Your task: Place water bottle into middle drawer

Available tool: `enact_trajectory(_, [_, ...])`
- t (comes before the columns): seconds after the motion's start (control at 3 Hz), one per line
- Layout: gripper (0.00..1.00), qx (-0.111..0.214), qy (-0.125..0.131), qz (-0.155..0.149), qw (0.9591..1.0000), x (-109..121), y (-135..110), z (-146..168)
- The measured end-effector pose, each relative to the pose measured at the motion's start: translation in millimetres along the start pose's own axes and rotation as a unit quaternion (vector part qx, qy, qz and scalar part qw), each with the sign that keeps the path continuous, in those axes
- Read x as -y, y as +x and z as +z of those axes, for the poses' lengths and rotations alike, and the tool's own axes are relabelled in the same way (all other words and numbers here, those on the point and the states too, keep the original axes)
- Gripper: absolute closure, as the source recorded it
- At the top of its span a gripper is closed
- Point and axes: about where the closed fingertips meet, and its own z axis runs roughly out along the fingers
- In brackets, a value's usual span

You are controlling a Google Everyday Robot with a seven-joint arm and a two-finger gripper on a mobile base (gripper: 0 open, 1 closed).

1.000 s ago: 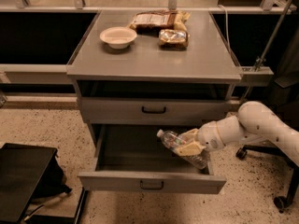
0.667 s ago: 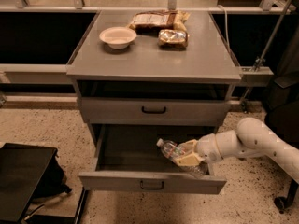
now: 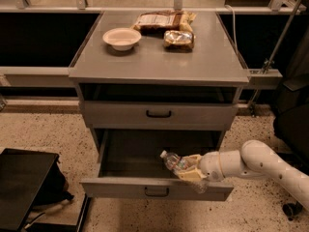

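Observation:
The middle drawer point(image 3: 154, 190) is pulled open below the shut upper drawer point(image 3: 159, 114). My gripper point(image 3: 189, 169) reaches in from the right over the drawer's right front part, above its front wall. It is shut on the water bottle point(image 3: 174, 161), a small clear bottle lying tilted with its white cap pointing left. The bottle is held over the drawer opening, its lower end over the front wall. My white arm point(image 3: 256, 163) runs off to the right.
On the cabinet top point(image 3: 203, 62) stand a white bowl point(image 3: 121, 37) and two wrapped snack packets point(image 3: 161, 20) point(image 3: 178, 38). A black case point(image 3: 24, 187) lies on the floor at lower left. Dark equipment stands at the right edge.
My gripper has moved down and a little left with the bottle, going lower over the open middle drawer. The arm now lies lower and flatter.

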Motion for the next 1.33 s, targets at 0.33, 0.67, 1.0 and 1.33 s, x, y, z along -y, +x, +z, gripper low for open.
enact_trajectory(0.33, [1.0, 0.017, 0.015, -0.008, 0.9997, 17, -2, 11])
enact_trajectory(0.67, [1.0, 0.063, 0.049, -0.018, 0.9967, 50, -13, 22])
enact_trajectory(1.0, [1.0, 0.106, 0.087, -0.036, 0.9899, 75, -25, 24])
enact_trajectory(1.33, [1.0, 0.111, 0.106, -0.062, 0.9862, 84, -25, 26])
